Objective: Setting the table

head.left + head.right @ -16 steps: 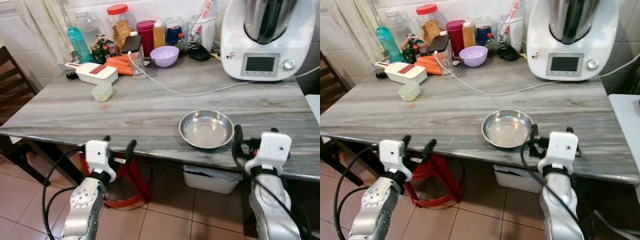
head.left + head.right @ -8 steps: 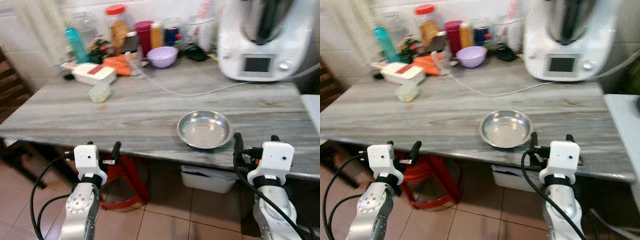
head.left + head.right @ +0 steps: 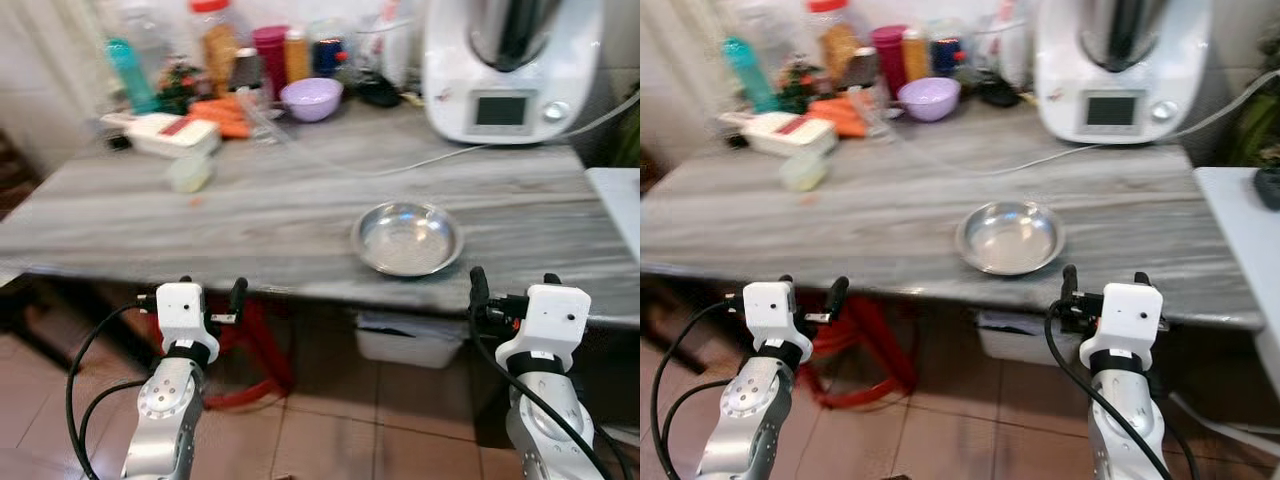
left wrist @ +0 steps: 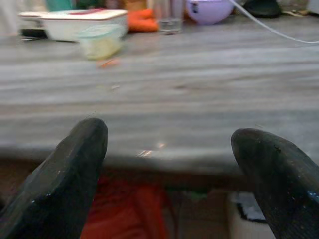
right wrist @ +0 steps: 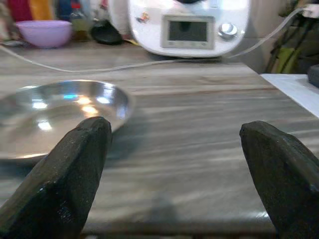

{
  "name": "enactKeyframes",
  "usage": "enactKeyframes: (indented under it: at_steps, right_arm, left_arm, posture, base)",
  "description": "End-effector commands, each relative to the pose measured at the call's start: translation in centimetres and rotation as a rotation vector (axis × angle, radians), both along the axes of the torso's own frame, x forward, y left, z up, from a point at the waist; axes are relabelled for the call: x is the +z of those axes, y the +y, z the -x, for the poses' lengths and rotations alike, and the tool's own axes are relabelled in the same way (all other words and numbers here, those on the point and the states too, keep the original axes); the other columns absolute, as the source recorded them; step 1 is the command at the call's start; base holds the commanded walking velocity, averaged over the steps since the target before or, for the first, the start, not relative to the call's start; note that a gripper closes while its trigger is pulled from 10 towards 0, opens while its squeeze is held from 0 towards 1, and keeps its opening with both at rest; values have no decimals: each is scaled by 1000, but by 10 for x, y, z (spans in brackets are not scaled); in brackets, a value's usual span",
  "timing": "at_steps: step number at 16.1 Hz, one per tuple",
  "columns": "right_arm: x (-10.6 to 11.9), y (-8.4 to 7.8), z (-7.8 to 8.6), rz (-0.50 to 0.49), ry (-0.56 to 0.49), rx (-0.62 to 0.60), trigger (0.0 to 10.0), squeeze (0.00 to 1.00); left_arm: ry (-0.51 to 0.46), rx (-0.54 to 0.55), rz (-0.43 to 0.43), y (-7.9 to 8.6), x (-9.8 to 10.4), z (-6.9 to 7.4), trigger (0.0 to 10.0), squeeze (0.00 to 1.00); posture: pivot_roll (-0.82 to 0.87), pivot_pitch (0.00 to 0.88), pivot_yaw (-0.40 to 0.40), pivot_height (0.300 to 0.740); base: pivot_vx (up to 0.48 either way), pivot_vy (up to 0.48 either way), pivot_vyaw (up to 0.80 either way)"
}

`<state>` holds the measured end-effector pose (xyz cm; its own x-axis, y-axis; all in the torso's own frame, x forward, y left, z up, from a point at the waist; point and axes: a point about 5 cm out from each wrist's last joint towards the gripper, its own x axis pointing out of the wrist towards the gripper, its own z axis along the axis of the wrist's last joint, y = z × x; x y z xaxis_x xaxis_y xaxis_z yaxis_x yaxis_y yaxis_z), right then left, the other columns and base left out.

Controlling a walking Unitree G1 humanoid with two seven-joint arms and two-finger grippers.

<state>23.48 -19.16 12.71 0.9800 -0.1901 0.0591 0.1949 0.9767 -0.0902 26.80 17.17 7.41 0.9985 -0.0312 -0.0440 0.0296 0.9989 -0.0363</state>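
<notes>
Setting the table looks barely begun to me: one steel bowl (image 3: 407,238) sits on the grey worktop (image 3: 250,215) near its front edge, empty and upright, and I see no other place-ware laid beside it. Both my arms are held low in front of the worktop's edge. My right claw (image 3: 510,283) hangs just below and to the right of the bowl, its two fingers spread wide and grasping nothing; through its wrist camera the bowl lies just beyond my fingers (image 5: 65,179), slightly toward one side. My left claw (image 3: 210,293) is likewise released and empty, well apart from the bowl, facing a bare stretch of worktop. Along the back wall stand a purple bowl (image 3: 311,98), jars and bottles, a white flat box (image 3: 160,134), a small pale container (image 3: 189,172) and a big white kitchen machine (image 3: 510,65) with its cable (image 3: 420,161) trailing across. I judge the steel bowl is placed, and that more pieces are yet to be fetched; which ones I cannot tell.
</notes>
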Motion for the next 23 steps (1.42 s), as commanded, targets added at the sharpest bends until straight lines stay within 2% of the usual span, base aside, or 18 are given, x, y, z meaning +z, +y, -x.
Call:
enactKeyframes:
  at_steps: [1,10,13,19,23]
  right_arm:
    - [4,5,0,-18,-10,17,10000,0]
    - [2,5,4,-32,4,2,10000,0]
    - [2,6,4,-35,7,5,10000,0]
    - [0,9,2,-42,14,12,10000,0]
    - [1,9,3,-42,14,10,10000,0]
  left_arm:
    - [5,17,-17,5,2,0,10000,0]
    - [4,-28,-26,1,3,-2,10000,0]
    - [-40,-98,1,-3,11,-3,10000,0]
    - [-47,-132,13,-8,15,-3,10000,0]
    - [-45,-144,22,-9,16,-3,10000,0]
  posture:
    - [-89,0,136,740]
    - [-99,0,145,740]
    - [-95,0,147,740]
    - [-89,0,152,740]
    - [-90,0,152,740]
  base:
    - [-345,0,0]
    - [-363,0,0]
    - [0,0,0]
    - [0,0,0]
    - [0,-315,0]
